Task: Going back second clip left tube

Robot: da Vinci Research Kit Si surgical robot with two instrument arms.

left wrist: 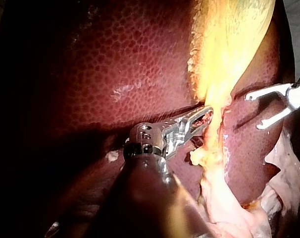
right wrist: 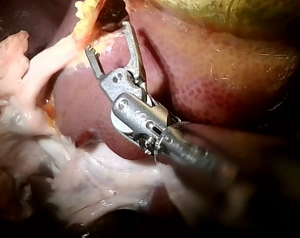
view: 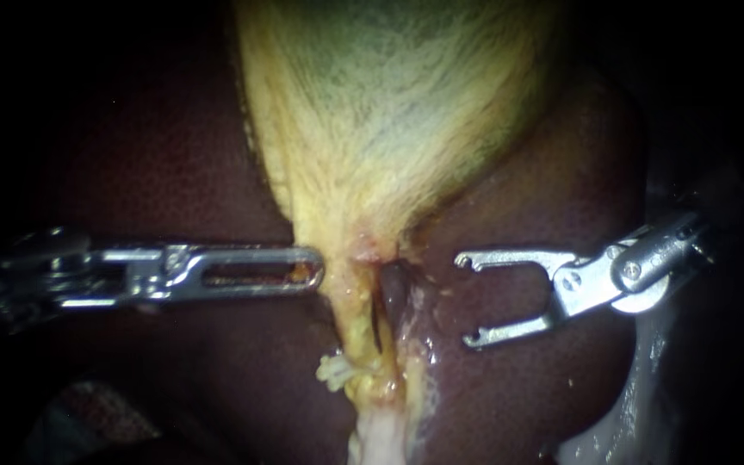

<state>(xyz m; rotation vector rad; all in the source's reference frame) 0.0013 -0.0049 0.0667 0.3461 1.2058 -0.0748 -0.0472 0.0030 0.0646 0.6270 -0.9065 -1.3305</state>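
The yellow-green gallbladder (view: 389, 112) narrows to a neck (view: 359, 254) between two lobes of liver. Below the neck run a yellowish left tube (view: 353, 314) and a darker right tube (view: 393, 288), with a dark gap between them. My left instrument (view: 313, 267) comes in level, jaws shut on the neck's left edge; reddish tissue shows between them in the left wrist view (left wrist: 207, 115). My right instrument (view: 467, 299) stands right of the tubes, apart from them. Its hooked jaws gape wide with nothing between them (left wrist: 253, 111) (right wrist: 108, 37). Pale clips show low on the left tube.
Dark red liver (view: 518, 379) lies on both sides of the tubes. The pale ends of the clips stick out from the left tube low down. Pale stringy tissue (view: 381, 435) continues below, and more of it lies beside the right instrument's shaft (right wrist: 90, 173).
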